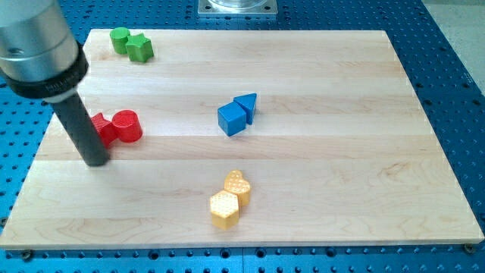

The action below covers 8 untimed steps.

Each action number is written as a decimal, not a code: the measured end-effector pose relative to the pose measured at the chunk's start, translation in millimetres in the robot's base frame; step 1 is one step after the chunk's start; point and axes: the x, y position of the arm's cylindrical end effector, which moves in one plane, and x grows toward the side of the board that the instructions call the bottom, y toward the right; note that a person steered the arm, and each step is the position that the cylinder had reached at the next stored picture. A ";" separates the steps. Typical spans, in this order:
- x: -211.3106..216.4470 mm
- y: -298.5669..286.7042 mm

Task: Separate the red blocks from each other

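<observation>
Here, my tip (96, 160) touching red blocks (118, 128), view's left

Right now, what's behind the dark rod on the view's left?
A red block, partly covered by the rod, so its shape is unclear. A red cylinder touches it on the view's right. My tip sits just left of and below them.
</observation>
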 end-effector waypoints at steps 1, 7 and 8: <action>-1.8 -51.6; -75.1 109.4; -61.0 103.5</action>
